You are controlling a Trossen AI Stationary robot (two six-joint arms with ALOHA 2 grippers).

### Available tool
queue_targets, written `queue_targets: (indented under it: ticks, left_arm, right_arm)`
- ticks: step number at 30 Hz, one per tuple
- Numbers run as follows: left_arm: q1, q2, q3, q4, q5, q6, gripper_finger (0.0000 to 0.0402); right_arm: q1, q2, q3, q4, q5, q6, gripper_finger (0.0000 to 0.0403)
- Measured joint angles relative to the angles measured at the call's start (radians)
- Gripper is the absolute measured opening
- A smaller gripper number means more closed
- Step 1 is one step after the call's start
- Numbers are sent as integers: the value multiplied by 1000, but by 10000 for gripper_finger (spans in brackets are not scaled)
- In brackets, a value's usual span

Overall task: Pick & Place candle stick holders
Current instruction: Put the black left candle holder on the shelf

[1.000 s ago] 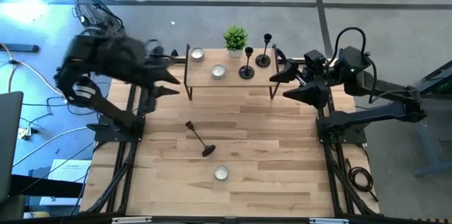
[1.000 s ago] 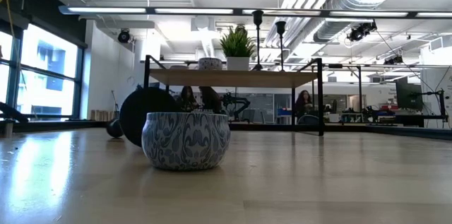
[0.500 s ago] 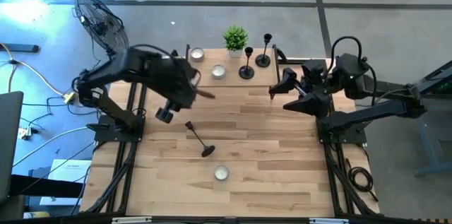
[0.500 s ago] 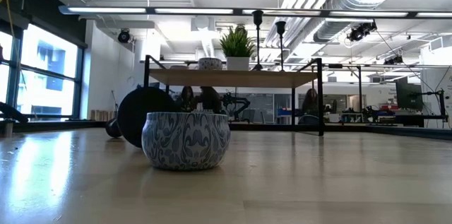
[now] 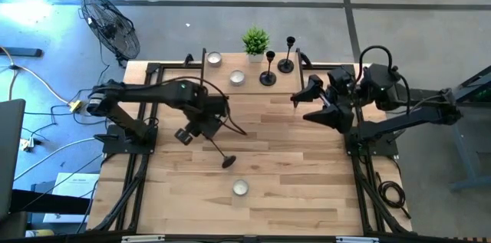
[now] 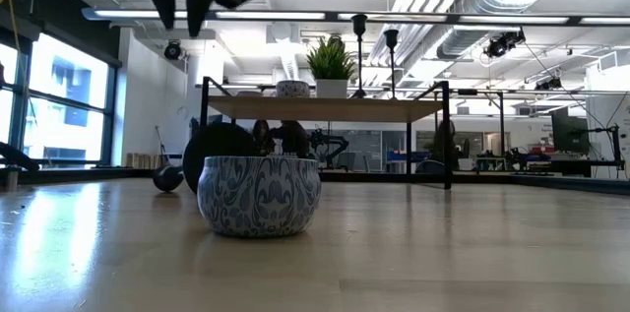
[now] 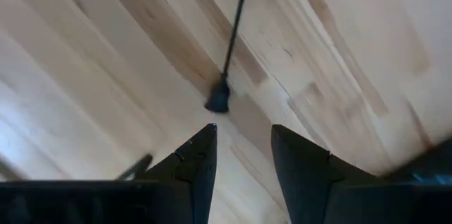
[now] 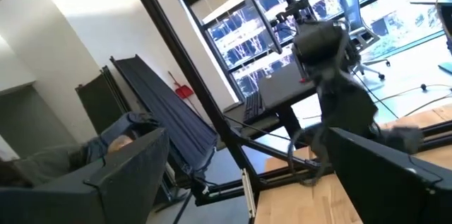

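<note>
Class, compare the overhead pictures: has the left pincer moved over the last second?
Yes. The left pincer has swung from beside the small shelf's left end out over the table, above the fallen candlestick.

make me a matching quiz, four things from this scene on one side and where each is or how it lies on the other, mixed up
Things:
1. plant
2. fallen candlestick
3. patterned tealight
4. left gripper

Places or states:
A. lying on its side on the table
B. jaws apart, above the fallen candlestick's cup end
C. on the raised shelf beside two upright candlesticks
D. alone on the table at the near end

Pairs: 1-C, 2-A, 3-D, 4-B
</note>
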Motion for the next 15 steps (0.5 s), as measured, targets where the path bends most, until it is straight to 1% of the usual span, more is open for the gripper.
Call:
queue_targets:
  ticks: [4, 8, 15]
  left_arm:
    - [0, 0, -109, 172, 6, -13, 131]
    - [0, 0, -195, 350, 14, -85, 131]
    - [0, 0, -312, 490, 16, -106, 131]
  right_arm:
    - [19, 0, 0, -13, 33, -21, 375]
    - [22, 0, 0, -21, 36, -21, 375]
    - [22, 0, 0, -54, 24, -21, 375]
